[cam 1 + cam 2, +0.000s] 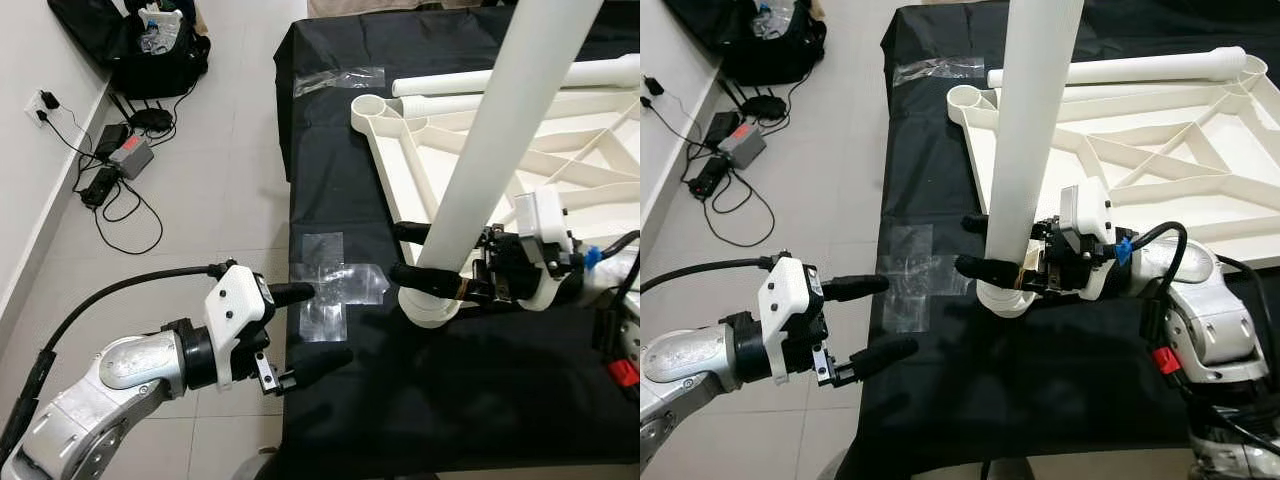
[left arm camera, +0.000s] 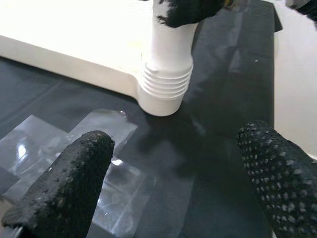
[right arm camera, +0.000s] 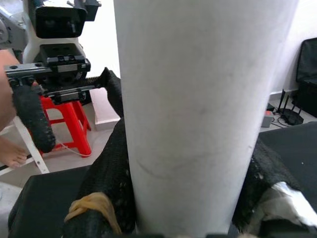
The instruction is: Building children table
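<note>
Currently: we clamp one table leg [image 1: 490, 150] upright in the corner socket [image 1: 430, 305] of the upturned tabletop [image 1: 1160, 170] with right gripper [image 1: 985, 245]; left gripper [image 1: 315, 325] gapes empty beside it; another leg [image 1: 1140, 68] lies unfitted.

Bright, even indoor light, sharp head views; glare whitens the tabletop [image 2: 74, 29] at the wrist

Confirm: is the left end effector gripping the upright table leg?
No, the left end effector is open beside the mat, apart from the table leg.
</note>
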Available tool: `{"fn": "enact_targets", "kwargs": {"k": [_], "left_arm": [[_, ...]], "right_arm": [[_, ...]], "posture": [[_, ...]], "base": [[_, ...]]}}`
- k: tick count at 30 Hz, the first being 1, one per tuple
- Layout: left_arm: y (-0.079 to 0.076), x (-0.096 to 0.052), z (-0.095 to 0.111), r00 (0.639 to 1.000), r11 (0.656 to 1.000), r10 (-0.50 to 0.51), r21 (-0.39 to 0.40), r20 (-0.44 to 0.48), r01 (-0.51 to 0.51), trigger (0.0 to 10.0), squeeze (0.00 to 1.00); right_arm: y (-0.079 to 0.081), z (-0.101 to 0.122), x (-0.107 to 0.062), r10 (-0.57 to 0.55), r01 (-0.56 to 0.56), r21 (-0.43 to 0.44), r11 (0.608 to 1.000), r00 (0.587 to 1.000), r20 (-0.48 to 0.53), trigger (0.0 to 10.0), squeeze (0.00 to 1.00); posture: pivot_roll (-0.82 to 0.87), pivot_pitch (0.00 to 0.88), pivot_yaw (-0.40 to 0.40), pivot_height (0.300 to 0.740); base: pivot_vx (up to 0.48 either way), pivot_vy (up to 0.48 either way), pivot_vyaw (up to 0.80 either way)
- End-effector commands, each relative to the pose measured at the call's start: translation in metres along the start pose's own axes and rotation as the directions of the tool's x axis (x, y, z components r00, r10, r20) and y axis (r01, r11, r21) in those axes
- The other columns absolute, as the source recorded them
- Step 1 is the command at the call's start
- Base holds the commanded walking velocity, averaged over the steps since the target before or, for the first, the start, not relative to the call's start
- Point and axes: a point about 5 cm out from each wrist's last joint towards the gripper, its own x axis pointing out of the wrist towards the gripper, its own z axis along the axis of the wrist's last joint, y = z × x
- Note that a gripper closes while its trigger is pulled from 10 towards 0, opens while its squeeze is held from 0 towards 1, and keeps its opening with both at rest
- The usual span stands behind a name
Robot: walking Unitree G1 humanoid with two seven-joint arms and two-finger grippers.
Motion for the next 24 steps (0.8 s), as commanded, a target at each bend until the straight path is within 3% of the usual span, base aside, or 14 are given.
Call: {"fn": "enact_targets", "kwargs": {"k": [1,16,24], "left_arm": [[-0.0066,0.0021,-0.0009,0.999,0.999,-0.035,-0.008,-0.005,0.035,10.0,0.0],[-0.009,0.0026,-0.0014,0.999,0.999,-0.053,-0.008,-0.011,0.053,10.0,0.0],[-0.0087,0.0029,-0.0006,0.998,0.998,-0.058,-0.007,-0.011,0.058,10.0,0.0]], "right_arm": [[0.0016,-0.0025,-0.0014,-0.022,0.022,0.001,1.0,1.0,0.006,10.0,0.0],[0.0106,-0.0019,-0.0084,-0.017,0.016,0.032,0.999,1.0,0.014,10.0,0.0],[0.0078,-0.0047,-0.0107,-0.062,0.062,0.018,0.998,0.998,-0.006,10.0,0.0]], "posture": [[0.04,0.316,0.068,0.74],[0.04,0.302,0.072,0.74],[0.04,0.303,0.077,0.74]], "base": [[0.0,0.0,0.0],[0.0,0.0,0.0],[0.0,0.0,0.0]]}}
